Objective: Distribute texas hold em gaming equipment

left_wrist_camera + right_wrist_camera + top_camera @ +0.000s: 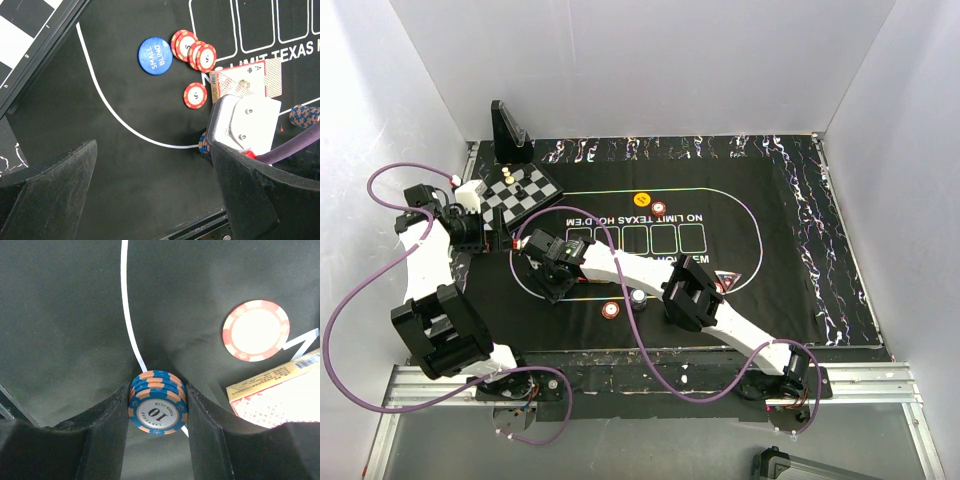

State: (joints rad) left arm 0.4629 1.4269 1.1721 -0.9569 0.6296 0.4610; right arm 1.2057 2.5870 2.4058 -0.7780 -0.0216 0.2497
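Observation:
My right gripper (158,440) is shut on a short stack of blue-and-orange "10" poker chips (158,402), held over the white line of the black felt mat (770,230). Beside it lie a red chip (256,330) and a red-backed card deck (280,395). My left gripper (155,200) hangs open over bare felt just left of the right gripper (245,125). Past it are a blue "small blind" button (155,55), four overlapping red chips (192,47) and a single red chip (195,95). Further chips (611,310), an orange button (642,198) and a red-and-white triangular marker (725,280) lie on the mat.
A small chessboard with pieces (520,192) sits at the mat's far left corner, close to my left arm, with a black upright stand (508,135) behind it. White walls enclose the table. Purple cables loop over both arms. More blue-orange chips (305,116) show at the right.

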